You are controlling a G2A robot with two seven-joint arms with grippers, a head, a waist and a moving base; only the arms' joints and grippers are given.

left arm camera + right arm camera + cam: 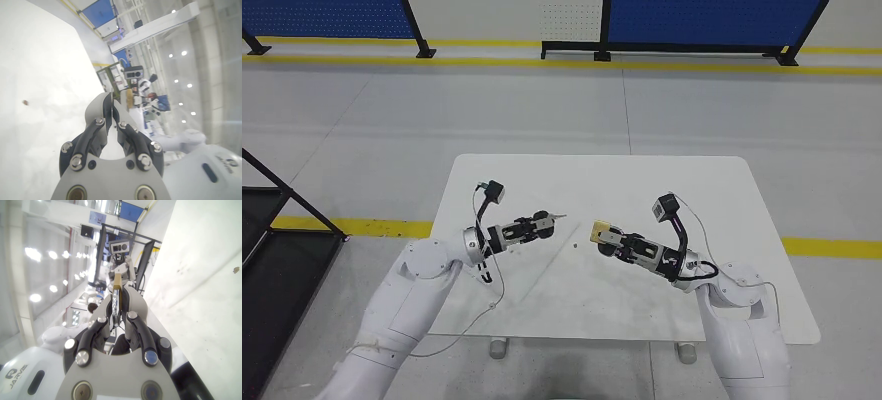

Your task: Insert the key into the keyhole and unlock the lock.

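- While the left gripper (545,221) hangs over the white table (692,190) at about 9 o'clock from the table's middle, its fingers are pinched almost together on the key (558,216), whose thin metal tip juts out toward 3 o'clock.
- From the left wrist view, that gripper (111,98) shows its two dark ribbed pads (106,108) nearly meeting. Just the narrow edge of the key (112,95) shows between them, and how much of the key sits inside the grip cannot be made out.
- Near the table's middle, the right gripper (614,238) is closed on the lock (599,232), a brass padlock whose body points toward 9 o'clock, facing the key.
- From the right wrist view, the right gripper (118,296) clamps the lock's shiny shackle (115,306) between its fingers, and the brass body of the lock (117,282) sticks out past the fingertips.
- Key and lock are near each other but apart, with a gap of bare table showing between them; the key is not yet in the lock.
- A small brown speck (573,243) lies on the table at about 5 o'clock from the key's tip and 8 o'clock from the lock.
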